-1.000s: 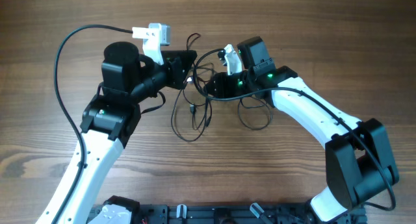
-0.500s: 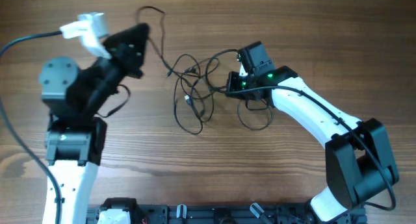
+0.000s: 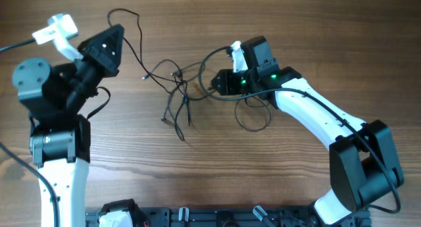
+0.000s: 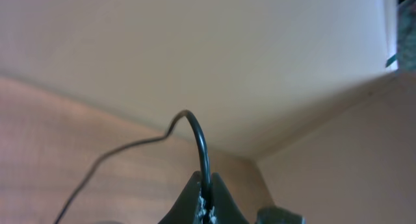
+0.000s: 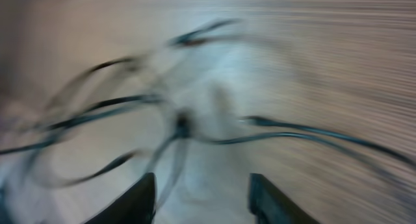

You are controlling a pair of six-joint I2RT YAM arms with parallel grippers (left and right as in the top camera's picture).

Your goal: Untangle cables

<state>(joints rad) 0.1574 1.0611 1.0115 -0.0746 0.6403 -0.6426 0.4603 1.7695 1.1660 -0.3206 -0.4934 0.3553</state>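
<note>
The cables [image 3: 179,89] are thin dark wires lying in a loose tangle on the wooden table, mid-left of centre. One strand [image 3: 131,36] runs up and left from the tangle to my left gripper [image 3: 118,31], which is raised and shut on it. In the left wrist view the wire [image 4: 198,136] comes out from between the closed fingertips [image 4: 207,185]. My right gripper [image 3: 212,83] is low at the tangle's right side, open. In the blurred right wrist view the wires [image 5: 182,130] lie ahead of the spread fingers [image 5: 133,201].
A larger cable loop [image 3: 253,118] lies on the table under the right arm. The thick black robot cable [image 3: 20,44] runs off the left edge. The arm bases sit along the front edge.
My left gripper has pulled up and to the left with one strand, stretching the tangle leftward. The right gripper has let go and shifted slightly left; its view is motion-blurred.
</note>
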